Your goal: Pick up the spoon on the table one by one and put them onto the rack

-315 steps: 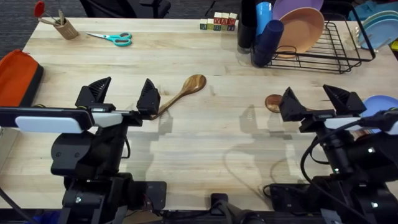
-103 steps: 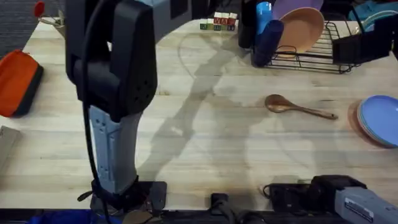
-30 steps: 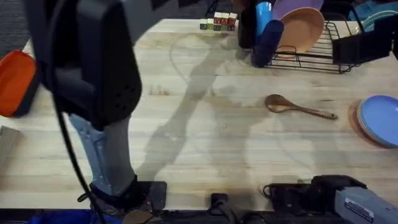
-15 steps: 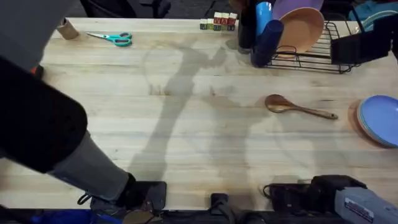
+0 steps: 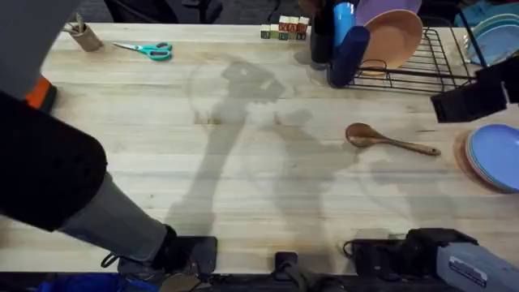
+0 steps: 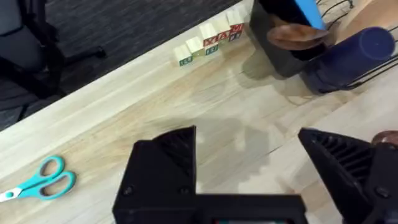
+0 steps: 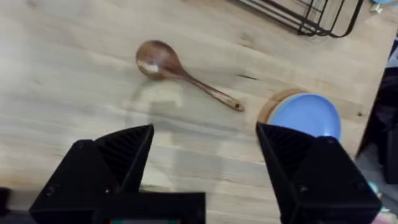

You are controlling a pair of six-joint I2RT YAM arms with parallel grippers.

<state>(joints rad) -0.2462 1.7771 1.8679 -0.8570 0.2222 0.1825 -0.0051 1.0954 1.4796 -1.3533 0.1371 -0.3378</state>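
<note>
One spoon (image 5: 388, 139) lies flat on the table (image 5: 243, 162), bowl toward the middle, handle pointing at the blue plates (image 5: 493, 156); nothing touches it. Rack (image 5: 422, 69) sits at the far right, well apart from the spoon, holding a pink plate (image 5: 393, 36) and a dark blue cup (image 5: 349, 55). Right gripper (image 7: 205, 162) hangs above the spoon, fingers spread wide, nothing between them. Left gripper (image 6: 255, 168) is also wide open and empty, up over the far side near the scissors (image 6: 40, 183) and blocks (image 6: 208, 42).

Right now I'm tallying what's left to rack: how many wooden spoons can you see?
1 for sure: a spoon lying on the table, in front of the rack. A brown shape in the black holder at the rack may be another.
</note>
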